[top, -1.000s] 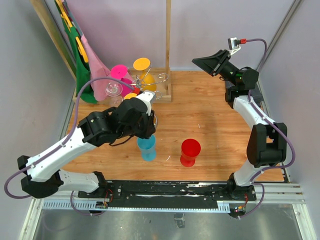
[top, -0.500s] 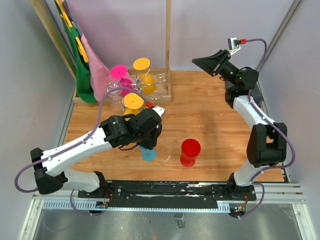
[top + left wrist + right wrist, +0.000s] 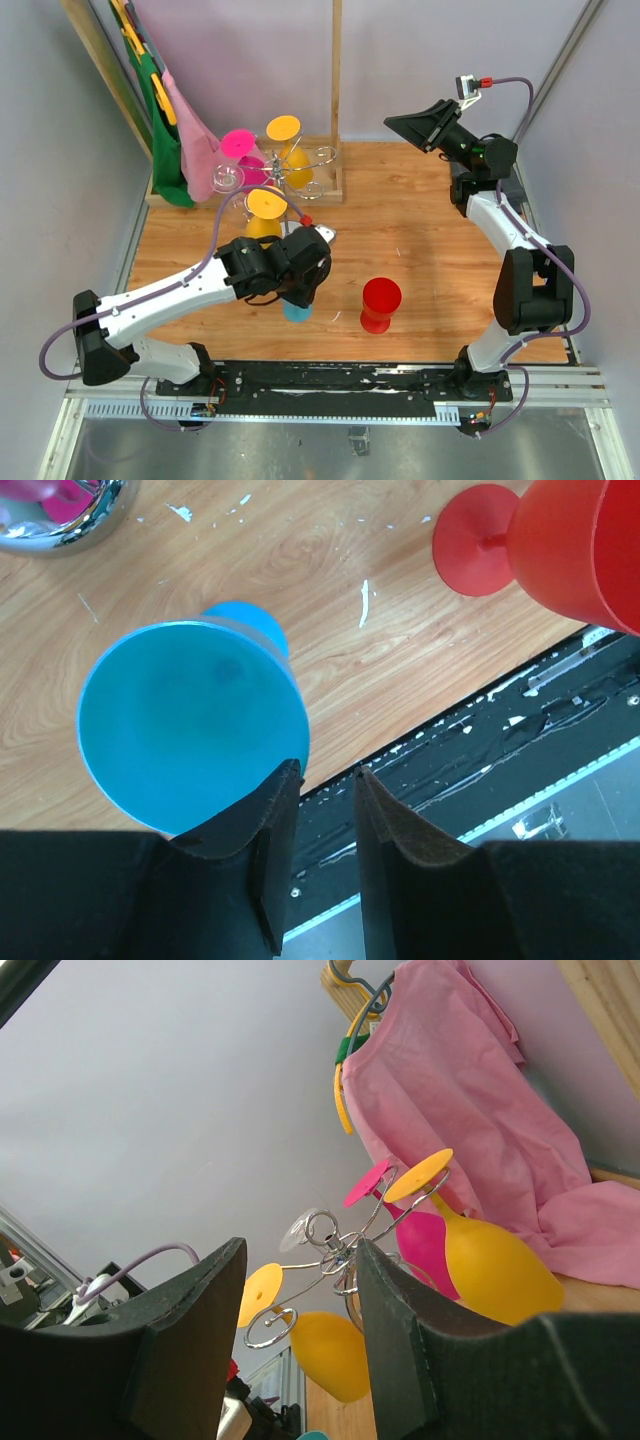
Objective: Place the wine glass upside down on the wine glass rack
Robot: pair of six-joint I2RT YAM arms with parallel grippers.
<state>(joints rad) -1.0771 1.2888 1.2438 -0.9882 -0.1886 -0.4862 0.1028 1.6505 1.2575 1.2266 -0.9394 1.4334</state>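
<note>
My left gripper (image 3: 326, 772) hangs over the near rim of the blue wine glass (image 3: 190, 725), jaws narrowly parted, holding nothing. The glass stands upright near the front edge of the table (image 3: 420, 250), with a red glass (image 3: 380, 303) close on its right. The rack (image 3: 75, 530) at the far left carries upside-down yellow glasses (image 3: 495, 1260) and a pink glass (image 3: 425, 1240). My right gripper (image 3: 300, 1248) is parted and empty.

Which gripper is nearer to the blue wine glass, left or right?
Left. The left gripper hangs just above the blue wine glass, by its rim; the right gripper is far off, raised at the back right.
</note>
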